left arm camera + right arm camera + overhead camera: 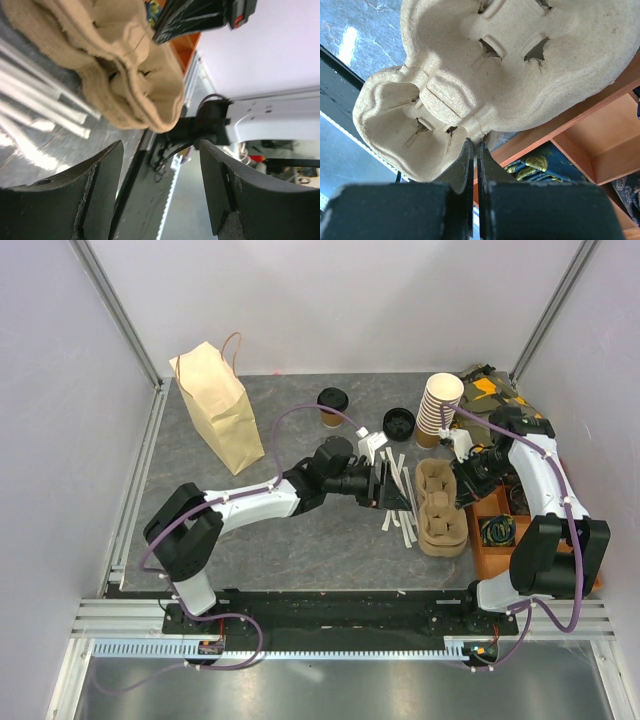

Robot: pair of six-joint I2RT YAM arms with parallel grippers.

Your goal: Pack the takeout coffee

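Note:
The takeout coffee [332,405], a small kraft cup with a black lid, stands at the back middle of the table, apart from both grippers. A pulp cup carrier [440,508] lies right of centre. My right gripper [463,475] is shut on the carrier's right rim; in the right wrist view the jaws [475,145] pinch the rim of the carrier [510,75]. My left gripper [386,486] is open and empty just left of the carrier. In the left wrist view the carrier [135,75] lies ahead of the open gripper [161,185].
A brown paper bag [215,405] stands at the back left. A loose black lid [399,423] and a tall stack of lidless cups [438,408] are at the back right. White sticks [400,505] lie beside the carrier. An orange tray [500,530] sits at the right.

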